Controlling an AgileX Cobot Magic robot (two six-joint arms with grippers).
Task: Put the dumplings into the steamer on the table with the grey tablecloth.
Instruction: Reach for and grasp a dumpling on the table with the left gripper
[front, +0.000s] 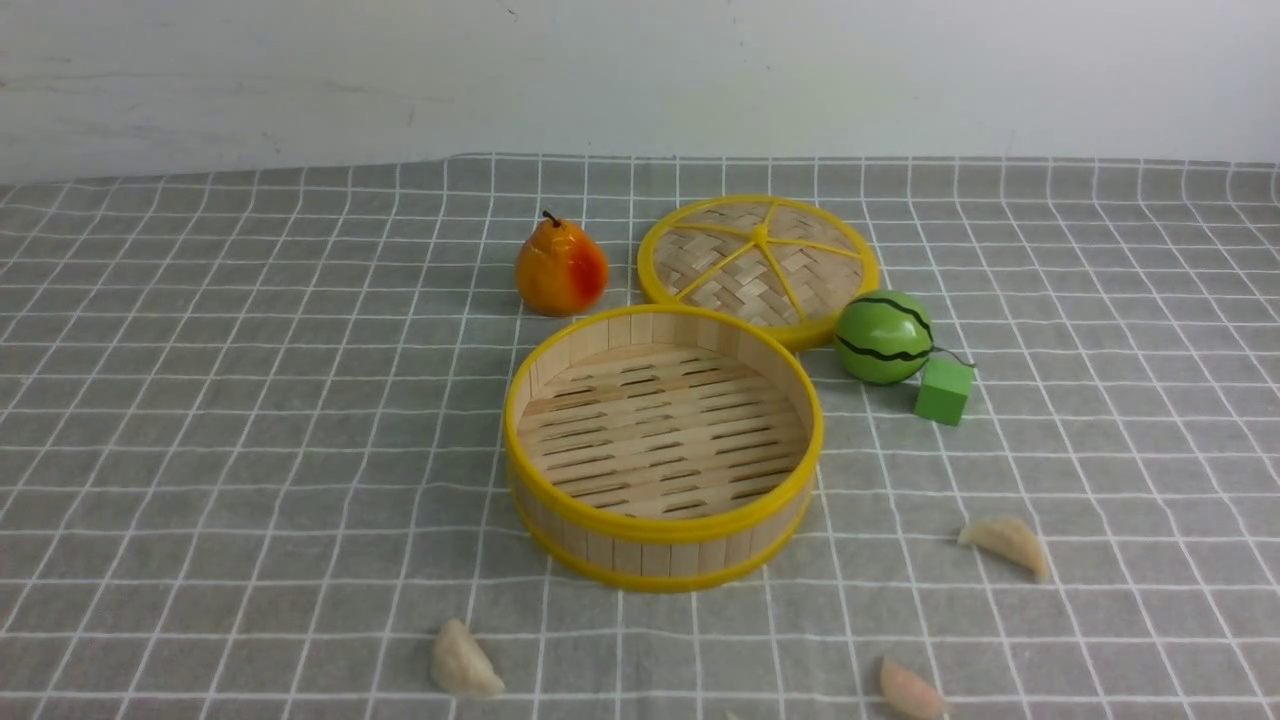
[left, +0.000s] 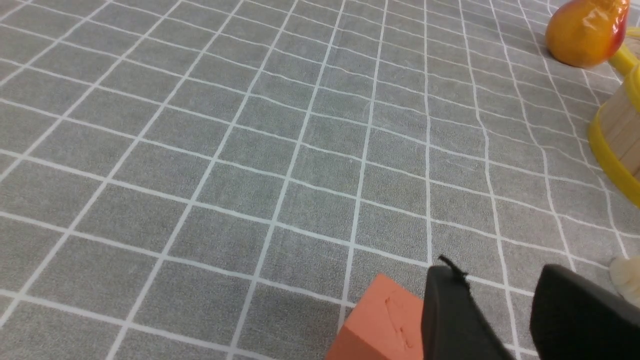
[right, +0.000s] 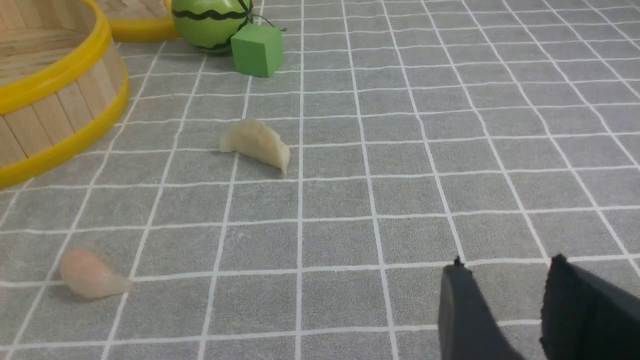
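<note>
Grey tablecloth (front: 200, 400), dumplings (right: 256, 144) beside left end effector (left: 500, 272), beyond right end effector (right: 507, 263), both agape, empty.

Plain off-white wall (front: 640, 70), faint scuffs, soft even light

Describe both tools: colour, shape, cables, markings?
Left tool and right tool look alike: each has two matte black fingers, broad at the base and narrowing to a slightly frayed tip. No cables or markings show. The arms themselves are out of every view, the front one included.
</note>
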